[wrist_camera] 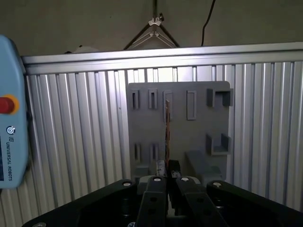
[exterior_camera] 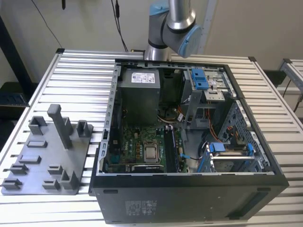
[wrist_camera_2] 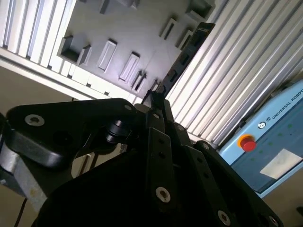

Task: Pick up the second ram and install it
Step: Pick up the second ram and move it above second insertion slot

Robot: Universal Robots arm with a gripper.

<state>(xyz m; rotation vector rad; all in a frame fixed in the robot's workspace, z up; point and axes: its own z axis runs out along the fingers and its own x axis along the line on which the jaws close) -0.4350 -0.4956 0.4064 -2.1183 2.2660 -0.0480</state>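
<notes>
In the exterior view, an open computer case (exterior_camera: 189, 201) lies on its side on a slatted metal bench (exterior_camera: 80, 71). Its motherboard (exterior_camera: 137, 146) faces up, and blue drive-bay clips (exterior_camera: 200, 78) sit toward the exterior view's right. A grey holder tray (exterior_camera: 28, 165) with upright blocks rests on the bench just beside the case, on the exterior view's left. The robot arm (exterior_camera: 173, 23) rises behind the case's far edge.

In the second wrist view, the black end effector (wrist_camera_2: 156, 100) is clenched on the second ram (wrist_camera_2: 182, 59). It grips the stick at one end. The rest of the stick juts out past the fingertips as a thin dark strip. Behind it are the grey holder tray (wrist_camera_2: 118, 42) and the ribbed bench (wrist_camera_2: 236, 75), both well apart from the stick. A light-blue pendant (wrist_camera_2: 274, 156) with a red button (wrist_camera_2: 247, 143) lies on the bench.

In the first wrist view, the second ram (wrist_camera: 166, 132) is seen edge-on as a narrow line. It runs straight out from between the closed fingers of the end effector (wrist_camera: 167, 177). It lines up over the grey holder tray (wrist_camera: 199, 137), among that tray's rectangular slots, but is held clear of it in the air. The ribbed bench (wrist_camera: 75, 142) spreads around the tray. The pendant (wrist_camera: 12, 156) with its red button (wrist_camera: 5, 105) sits to one side.
</notes>
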